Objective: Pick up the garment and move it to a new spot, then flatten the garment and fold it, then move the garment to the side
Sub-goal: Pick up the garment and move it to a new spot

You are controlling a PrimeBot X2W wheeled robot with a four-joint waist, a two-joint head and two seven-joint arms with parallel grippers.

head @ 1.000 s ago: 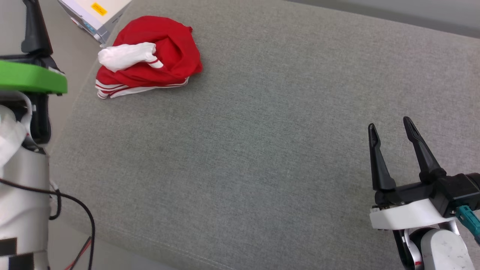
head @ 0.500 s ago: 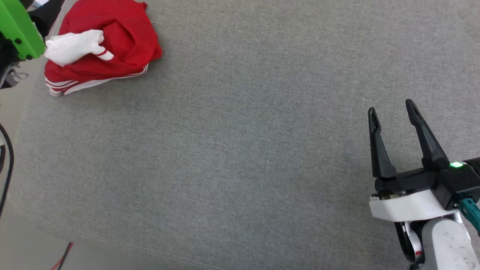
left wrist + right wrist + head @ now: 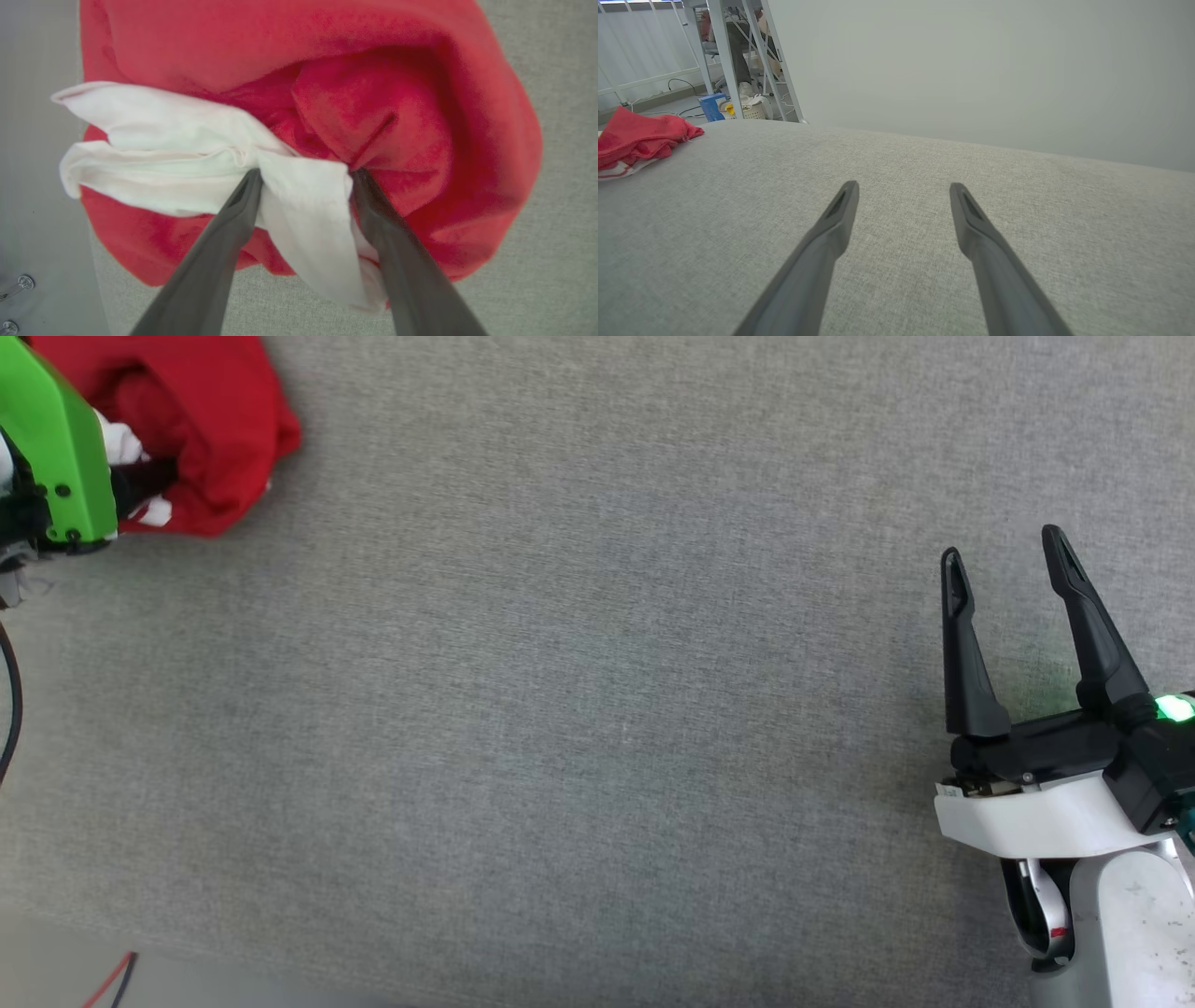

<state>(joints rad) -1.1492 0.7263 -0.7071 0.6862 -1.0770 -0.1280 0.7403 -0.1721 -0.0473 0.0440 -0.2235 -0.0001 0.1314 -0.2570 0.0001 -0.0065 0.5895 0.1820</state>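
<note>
The garment (image 3: 224, 420) is a crumpled red heap with a white sleeve, lying at the far left corner of the grey cushion (image 3: 597, 709). In the left wrist view the garment (image 3: 397, 93) is close up. My left gripper (image 3: 306, 173) stands open, its two fingers set down on either side of a fold of the white sleeve (image 3: 154, 135). Its green wrist housing (image 3: 56, 448) covers the garment's left part in the head view. My right gripper (image 3: 1002, 549) is open and holds nothing, held up above the cushion at the right, far from the garment (image 3: 640, 135).
The cushion's front edge runs along the bottom left, with floor and a red cable (image 3: 107, 980) beyond it. Past the far edge, the right wrist view shows metal frame legs (image 3: 738, 56), a blue box (image 3: 712, 106) and a basket (image 3: 752, 111) on the floor.
The head camera has swung, shifting the whole picture up and to the left. My left gripper has come onto the garment and now straddles the white sleeve. The right gripper stays open.
</note>
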